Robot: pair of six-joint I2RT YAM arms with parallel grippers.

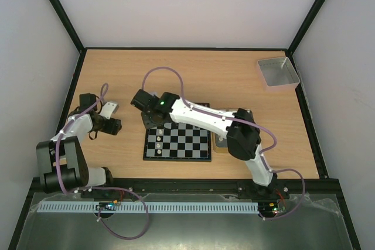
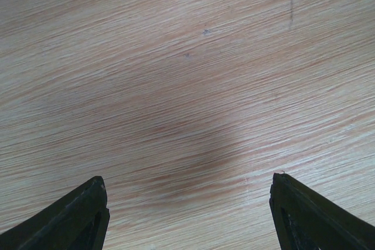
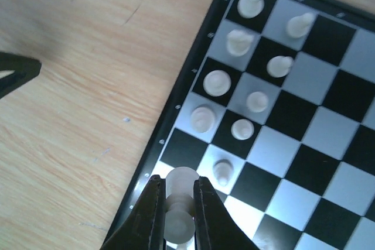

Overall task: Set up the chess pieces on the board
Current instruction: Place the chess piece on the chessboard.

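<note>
The chessboard [image 1: 181, 141] lies mid-table; it fills the right of the right wrist view [image 3: 304, 121]. Several whitish pieces [image 3: 246, 86] stand in two columns along its edge. My right gripper [image 3: 177, 203] is shut on a whitish piece [image 3: 180, 203], held over the board's edge squares near the dark border. In the top view the right gripper [image 1: 153, 120] hovers over the board's far left corner. My left gripper [image 2: 187, 203] is open and empty over bare wood; in the top view it [image 1: 111, 126] sits left of the board. No black pieces show.
A grey square tray [image 1: 278, 72] stands at the far right. A gold-tan tin [image 1: 221, 143] lies just right of the board, mostly under the right arm.
</note>
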